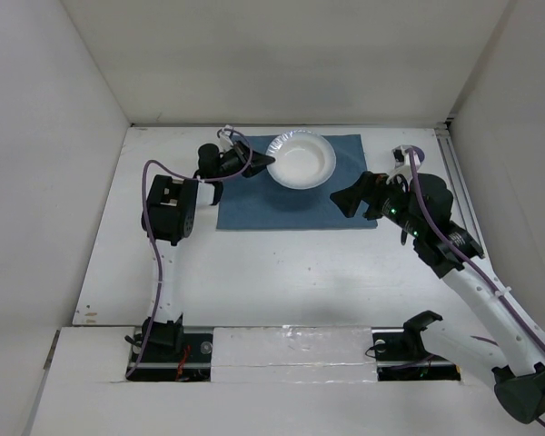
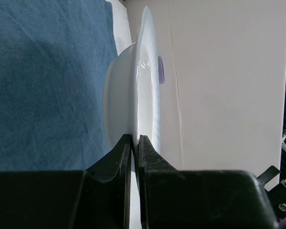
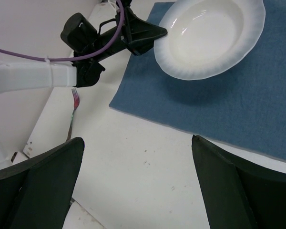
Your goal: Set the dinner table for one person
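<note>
Currently setting bowl [image 1: 302, 161] on blue placemat [image 1: 254, 213], far middle of dinner table [image 1: 282, 272].
Nearer: right gripper [image 1: 341, 202] spread wide, holding nothing, above right part of placemat. Farther: left gripper [image 1: 269, 163] clamped on thin left rim of bowl. Could slip or tip on release, given shallow edge pinch. Unclear: bowl base flat on cloth or not. Fork [image 3: 74, 107] beside left arm, seen only from right wrist.

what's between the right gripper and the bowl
Just bare blue placemat: in the top view nothing else sits between the open right gripper and the bowl.
</note>
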